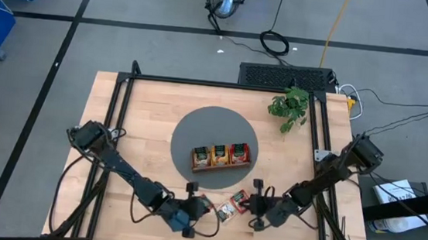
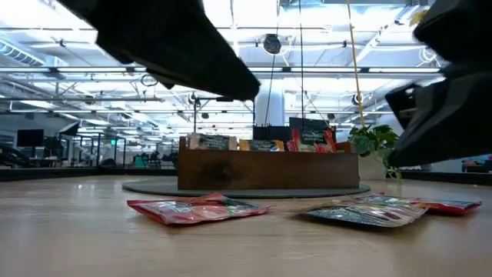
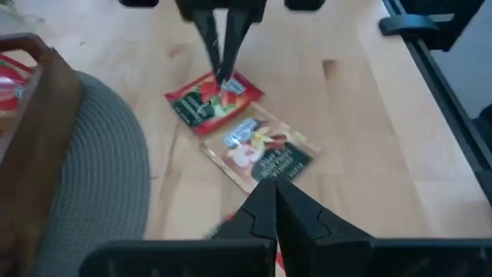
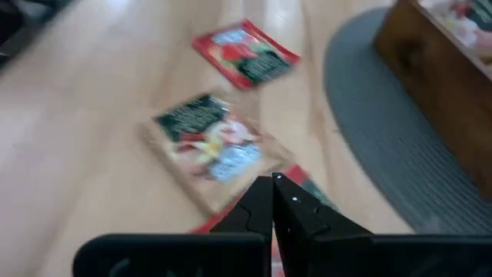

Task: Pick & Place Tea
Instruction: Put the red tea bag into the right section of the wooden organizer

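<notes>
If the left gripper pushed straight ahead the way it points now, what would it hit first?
Probably the green sachet, lying on the table just past the shut left gripper. Beyond it lie a red sachet and the right gripper. Depth is hard to judge.

Table top (image 1: pixel 152 115): pale wood with a lighter-and-darker plank grain, framed by black rails. Round mat (image 1: pixel 197 130): plain dark grey, finely ribbed in the left wrist view. Tray (image 2: pixel 261 169): mid-brown wood; sachets inside are seen as dark green, orange-yellow and red. Loose red sachet (image 3: pixel 214 100): red with a dark green patch and a pale blue-white label. Loose green sachet (image 3: pixel 261 150): dark green, cream-and-yellow print, pale label. Plant (image 1: pixel 291 107): green leaves. Both arms are black.
</notes>
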